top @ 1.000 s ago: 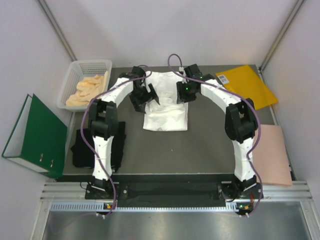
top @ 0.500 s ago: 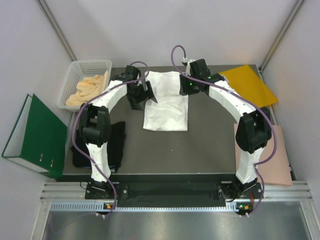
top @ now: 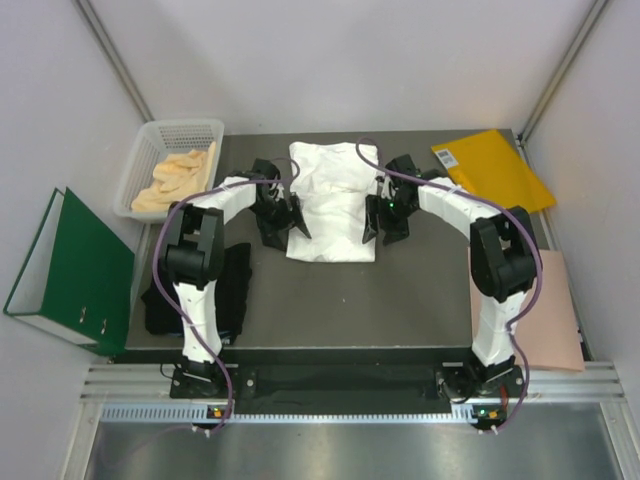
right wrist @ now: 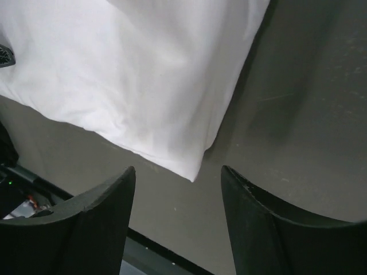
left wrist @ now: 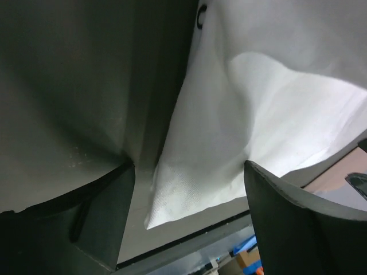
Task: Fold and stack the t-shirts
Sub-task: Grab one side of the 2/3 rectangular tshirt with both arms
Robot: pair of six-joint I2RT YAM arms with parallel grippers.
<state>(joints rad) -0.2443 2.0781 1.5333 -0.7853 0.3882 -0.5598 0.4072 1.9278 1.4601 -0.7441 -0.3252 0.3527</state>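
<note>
The white t-shirt [top: 331, 200] lies folded into a long rectangle at the back middle of the table. My left gripper [top: 290, 225] is open at its left edge, near the shirt's front left corner [left wrist: 172, 200], which lies between the jaws. My right gripper [top: 378, 228] is open at its right edge, over the front right corner [right wrist: 192, 166]. Both grippers hold nothing. The black t-shirt [top: 195, 290] lies crumpled at the table's left edge, partly behind the left arm.
A white basket [top: 170, 165] with a yellowish cloth stands at the back left. An orange-yellow envelope [top: 495, 170] lies at the back right. A pink sheet [top: 550, 310] lies at the right edge. A green binder [top: 70, 270] lies off the table's left side.
Both grippers have moved from the shirt's back part toward the front, down along its sides. The white shirt's back part now lies flat and uncovered.
</note>
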